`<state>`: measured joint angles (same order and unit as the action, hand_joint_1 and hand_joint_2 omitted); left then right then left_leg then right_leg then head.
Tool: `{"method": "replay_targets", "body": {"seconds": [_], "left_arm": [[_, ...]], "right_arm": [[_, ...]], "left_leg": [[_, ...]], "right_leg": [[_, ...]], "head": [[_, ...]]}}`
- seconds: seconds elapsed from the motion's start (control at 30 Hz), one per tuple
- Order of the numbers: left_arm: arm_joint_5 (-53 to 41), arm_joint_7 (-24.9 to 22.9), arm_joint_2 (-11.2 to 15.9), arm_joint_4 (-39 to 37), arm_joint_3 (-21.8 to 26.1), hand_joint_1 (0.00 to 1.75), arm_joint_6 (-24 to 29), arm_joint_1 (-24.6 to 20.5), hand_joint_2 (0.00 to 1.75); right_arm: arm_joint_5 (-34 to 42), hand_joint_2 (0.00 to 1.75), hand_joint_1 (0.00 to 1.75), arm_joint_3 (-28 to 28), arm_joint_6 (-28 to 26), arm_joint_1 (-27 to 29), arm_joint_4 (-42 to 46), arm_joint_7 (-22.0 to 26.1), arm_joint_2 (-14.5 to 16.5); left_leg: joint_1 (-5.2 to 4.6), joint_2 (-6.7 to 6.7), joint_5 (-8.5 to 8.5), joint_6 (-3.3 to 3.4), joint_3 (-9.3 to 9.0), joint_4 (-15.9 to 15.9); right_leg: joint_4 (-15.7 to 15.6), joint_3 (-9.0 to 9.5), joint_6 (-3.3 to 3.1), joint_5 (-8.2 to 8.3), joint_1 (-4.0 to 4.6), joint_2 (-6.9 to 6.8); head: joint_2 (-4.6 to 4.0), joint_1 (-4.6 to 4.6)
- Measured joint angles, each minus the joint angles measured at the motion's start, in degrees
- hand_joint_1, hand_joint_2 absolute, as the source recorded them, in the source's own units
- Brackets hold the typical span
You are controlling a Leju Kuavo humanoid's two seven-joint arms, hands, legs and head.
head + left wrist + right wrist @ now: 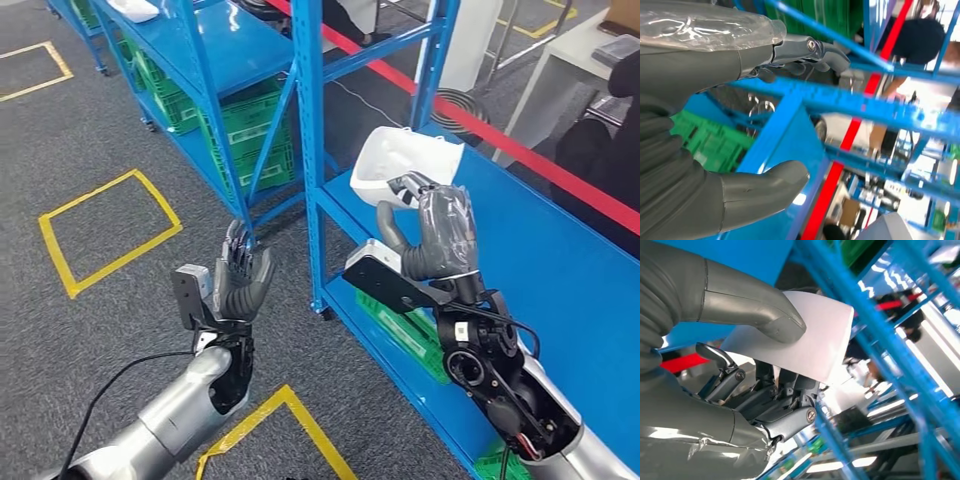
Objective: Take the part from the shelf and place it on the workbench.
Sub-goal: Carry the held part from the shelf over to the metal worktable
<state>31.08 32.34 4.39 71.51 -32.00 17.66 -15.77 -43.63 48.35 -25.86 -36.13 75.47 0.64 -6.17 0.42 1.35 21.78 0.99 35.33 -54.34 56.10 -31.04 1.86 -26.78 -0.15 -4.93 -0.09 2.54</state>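
A white moulded plastic part (400,162) is held in the air over the front edge of the blue shelf board (558,270). My right hand (434,232) grips its near rim: the thumb (753,307) lies on one face of the white part (817,347) and the dark fingers (783,410) curl on the other. My left hand (240,278) hovers over the grey carpet left of the blue upright post (309,150), fingers apart and holding nothing; the left wrist view shows its thumb (760,187) and fingers (817,50) spread.
Green crates (253,135) fill the lower shelf levels. A red bar (490,135) runs along the back of the shelf. A person in dark clothes (611,140) sits beyond it at the right. Yellow floor markings (106,230) lie on the carpet.
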Motion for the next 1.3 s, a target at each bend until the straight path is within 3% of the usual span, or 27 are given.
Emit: {"method": "replay_targets", "body": {"seconds": [0.03,0.1,0.13,0.17,0.2,0.23,0.3,0.33,0.37,0.43,0.47,0.5,0.53,0.6,0.67,0.7,0.73,0.8,0.87,0.9,0.97,1.03,1.1,1.17,1.2,1.23,1.3], "left_arm": [[0.0,0.0,0.0,0.0,0.0,0.0,0.0,0.0,1.75],[-0.1,0.0,-0.1,0.0,0.0,0.0,0.0,0.0,1.75],[-0.1,0.0,-0.1,0.0,0.0,0.0,-0.1,0.1,1.75],[-0.1,0.0,-0.1,0.0,0.0,0.0,-0.1,0.2,1.75],[-0.1,0.0,-0.1,0.0,0.0,0.0,-0.1,0.2,1.75],[-0.1,0.0,-0.1,0.0,0.0,0.0,-0.1,0.2,1.75],[-0.1,0.0,-0.1,0.0,0.0,0.0,-0.1,0.2,1.75],[-0.1,0.0,-0.2,0.0,0.0,0.0,-0.1,0.2,1.75],[-0.1,0.0,-0.2,0.0,0.0,0.0,-0.1,0.2,1.75],[-0.1,0.0,-0.2,0.0,0.0,0.0,-0.1,0.3,1.75],[-0.1,0.0,-0.1,0.0,0.0,0.0,-0.1,0.4,1.75],[-0.1,0.0,-0.1,0.0,0.0,0.0,-0.1,0.4,1.75],[-0.1,0.1,0.0,0.0,0.0,0.0,-0.1,0.4,1.75],[-0.1,0.1,0.0,0.0,0.0,0.0,-0.1,0.3,1.75],[-0.1,0.1,0.0,0.0,0.0,0.0,-0.1,0.3,1.75],[-0.1,0.1,0.0,0.0,0.0,0.0,-0.1,0.4,1.75],[-0.1,0.1,0.0,0.0,0.0,0.0,-0.1,0.4,1.75],[-0.1,0.0,0.1,0.0,0.0,0.0,-0.1,0.3,1.75],[-0.2,0.0,0.0,0.0,0.0,0.0,-0.1,0.2,1.75],[-0.2,0.0,0.0,0.0,0.0,0.0,-0.1,0.2,1.75],[-0.4,-0.1,0.0,0.0,0.0,0.0,-0.1,0.2,1.75],[-0.5,-0.2,0.1,0.0,0.0,0.0,0.0,0.1,1.75],[-0.6,-0.2,0.1,0.0,0.0,0.0,0.0,0.1,1.75],[-0.6,-0.3,0.1,0.0,0.0,0.0,0.1,0.1,1.75],[-0.6,-0.3,0.1,0.0,0.0,0.0,0.1,0.2,1.75],[-0.6,-0.4,0.1,0.0,0.0,0.0,0.1,0.2,1.75],[-0.7,-0.4,0.1,0.0,0.0,0.0,0.1,0.2,1.75]], "right_arm": [[0.0,1.75,1.75,0.0,0.0,0.0,0.0,0.0,0.0],[0.0,1.75,1.75,0.1,0.0,0.1,0.0,0.0,0.0],[0.0,1.75,1.75,0.2,0.0,0.2,-0.1,0.0,0.0],[0.0,1.75,1.75,0.2,0.0,0.3,-0.1,0.0,0.0],[0.0,1.75,1.75,0.2,0.0,0.4,-0.1,0.0,0.0],[0.0,1.75,1.75,0.2,0.0,0.4,-0.2,0.0,0.0],[0.0,1.75,1.75,0.2,0.0,0.3,-0.2,0.0,0.0],[0.0,1.75,1.75,0.2,0.0,0.2,-0.2,0.1,0.0],[0.0,1.75,1.75,0.2,0.0,0.2,-0.2,0.1,0.0],[0.0,1.75,1.75,0.3,0.0,0.1,-0.1,0.1,0.0],[0.0,1.75,1.75,0.3,0.0,0.1,-0.1,0.0,0.1],[0.0,1.75,1.75,0.3,0.0,0.0,-0.1,0.1,0.2],[0.0,1.75,1.75,0.3,0.0,-0.1,-0.1,0.1,0.3],[0.0,1.75,1.75,0.3,0.0,-0.1,-0.1,0.1,0.4],[0.0,1.75,1.75,0.3,0.0,0.0,-0.1,0.2,0.4],[0.0,1.75,1.75,0.3,0.0,0.0,-0.2,0.2,0.4],[0.0,1.75,1.75,0.4,0.1,0.0,-0.2,0.2,0.4],[0.0,1.75,1.75,0.4,0.1,0.0,-0.2,0.2,0.4],[0.2,1.75,1.75,0.3,0.1,0.0,-0.2,0.2,0.4],[0.2,1.75,1.75,0.3,0.1,-0.1,-0.2,0.3,0.4],[0.3,1.75,1.75,0.3,0.2,-0.1,-0.2,0.3,0.4],[0.4,1.75,1.75,0.3,0.2,-0.1,-0.1,0.5,0.4],[0.5,1.75,1.75,0.3,0.4,-0.1,-0.1,0.6,0.4],[0.6,1.75,1.75,0.3,0.6,0.2,-0.2,0.7,0.3],[0.6,1.75,1.75,0.4,0.6,0.3,-0.2,0.7,0.3],[0.6,1.75,1.75,0.4,0.6,0.4,-0.2,0.7,0.3],[0.6,1.75,1.75,0.4,0.6,0.3,-0.2,0.7,0.3]], "left_leg": [[0.14,-0.69,-0.12,0.29,-0.12,0.1],[0.19,-2.12,-0.17,0.63,-0.16,0.1],[0.14,-2.92,-0.17,0.69,-0.16,0.1],[0.1,-3.76,-0.16,0.71,-0.16,0.0],[0.07,-4.63,-0.14,0.72,-0.18,0.0],[0.06,-5.51,-0.12,0.71,-0.24,-0.1],[0.06,-7.14,-0.06,0.51,-0.25,-0.3],[0.13,-7.85,-0.08,0.31,-0.13,-0.4],[0.27,-8.48,-0.15,0.01,0.06,-0.4],[0.57,-9.83,-0.51,-0.79,0.38,-0.2],[0.61,-9.71,-0.52,-1.1,0.5,-0.2],[0.5,-8.55,-0.09,-1.36,0.87,-0.8],[0.35,-6.77,0.96,-1.58,1.79,-2.6],[0.3,-3.0,4.57,-2.07,5.51,-10.0],[0.5,-1.96,6.83,-2.57,9.13,-16.7],[0.59,-1.78,6.45,-2.72,9.41,-17.2],[0.67,-1.5,5.12,-2.8,8.39,-15.2],[0.62,0.53,1.61,-2.71,3.72,-6.6],[0.36,2.16,-0.18,-2.01,0.63,-0.7],[0.17,2.15,-0.19,-1.56,0.36,0.0],[0.16,0.66,-0.23,-0.77,0.41,0.0],[0.35,-0.69,-0.29,-0.08,0.21,0.2],[0.41,-2.02,-0.33,0.38,0.06,0.3],[0.23,-3.57,-0.32,0.57,0.04,0.2],[0.16,-4.45,-0.32,0.59,0.01,0.2],[0.11,-5.38,-0.31,0.6,-0.06,0.2],[0.16,-7.14,-0.3,0.55,-0.23,0.1]], "right_leg": [[2.4,-1.0,0.25,-1.47,-0.17,1.35],[10.6,-4.74,0.51,-5.39,-0.35,4.09],[14.5,-6.68,0.56,-6.71,-0.34,4.53],[16.7,-7.92,0.54,-6.99,-0.34,4.7],[16.4,-8.06,0.43,-6.03,-0.34,4.79],[13.6,-7.07,0.23,-3.99,-0.35,5.06],[5.0,-3.47,-0.27,0.38,-0.44,7.16],[1.7,-2.07,-0.44,1.55,-0.47,8.31],[-0.1,-1.31,-0.59,1.9,-0.43,9.12],[-0.8,-0.78,-0.91,1.83,-0.24,8.62],[-1.2,-0.42,-1.21,2.03,-0.28,7.88],[-1.6,-0.03,-1.55,2.29,-0.38,7.16],[-2.0,0.28,-1.85,2.54,-0.49,6.41],[-2.3,0.4,-2.21,2.67,-0.42,4.9],[-2.3,0.32,-2.28,2.56,-0.31,3.23],[-2.3,0.31,-2.26,2.47,-0.31,2.43],[-2.2,0.36,-2.17,2.37,-0.32,1.68],[-2.1,0.58,-1.75,2.0,-0.18,0.38],[-2.0,0.83,-1.12,1.5,0.18,-0.66],[-1.9,0.96,-0.82,1.28,0.35,-1.17],[-1.9,1.28,-0.21,0.84,0.22,-1.98],[0.5,0.43,0.36,-1.05,-0.13,0.15],[7.9,-2.88,0.59,-4.78,-0.33,3.52],[15.6,-6.78,0.51,-7.33,-0.33,4.6],[16.8,-7.63,0.35,-7.05,-0.32,4.73],[15.4,-7.33,0.11,-5.58,-0.31,4.91],[7.5,-4.17,-0.5,-0.91,-0.3,6.74]], "head": [[0.0,-0.19],[0.0,-0.61],[0.0,-0.74],[0.0,-0.8],[0.0,-0.85],[0.0,-0.89],[0.0,-0.94],[0.0,-0.94],[0.0,-0.94],[0.0,-1.02],[0.0,-1.05],[0.0,-0.97],[0.0,-0.77],[0.0,-0.38],[0.0,-0.22],[0.0,-0.16],[0.0,-0.08],[0.0,0.17],[0.0,0.22],[0.0,0.14],[0.0,-0.14],[0.0,-0.39],[0.0,-0.76],[0.0,-0.96],[0.0,-1.0],[0.0,-1.02],[0.0,-1.06]]}}
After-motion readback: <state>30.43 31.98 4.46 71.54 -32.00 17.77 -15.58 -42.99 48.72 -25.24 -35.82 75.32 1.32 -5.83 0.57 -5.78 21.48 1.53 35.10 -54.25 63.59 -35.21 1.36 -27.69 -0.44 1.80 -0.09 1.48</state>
